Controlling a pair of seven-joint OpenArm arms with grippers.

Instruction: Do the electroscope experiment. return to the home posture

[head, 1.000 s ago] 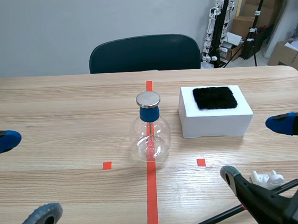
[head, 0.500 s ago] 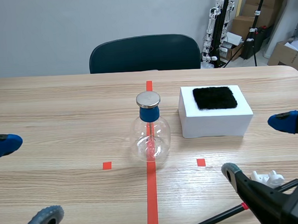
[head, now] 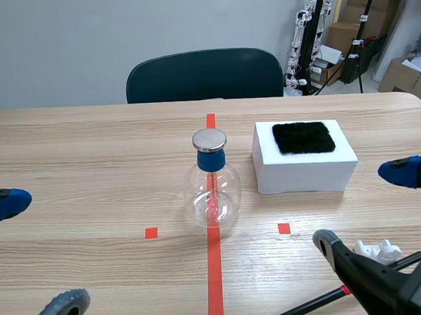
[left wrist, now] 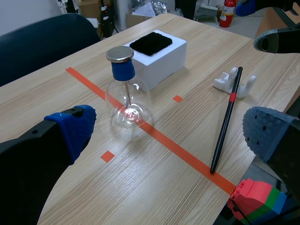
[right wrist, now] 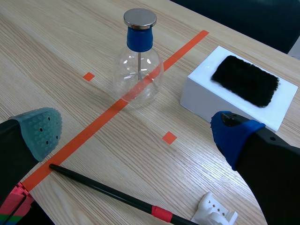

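The electroscope [head: 212, 189], a clear round flask with a blue stopper and a metal disc on top, stands on the red centre line. It also shows as the electroscope [left wrist: 125, 96] and the electroscope [right wrist: 139, 63] in the wrist views. The black rod [right wrist: 112, 193] with a red band lies near the front edge, its far end on a white stand [head: 376, 250]. My left gripper [head: 36, 257] is open at the front left, holding nothing. My right gripper [head: 368, 209] is open at the front right, above the rod without touching it.
A white box [head: 304, 170] topped with a black fur patch [head: 303, 137] sits right of the flask. A dark chair [head: 203, 74] stands behind the table. A coloured brick block [left wrist: 255, 199] sits at the near table edge.
Both grippers shifted by only a few pixels a second ago and have stayed still since. Nothing on the table moved.
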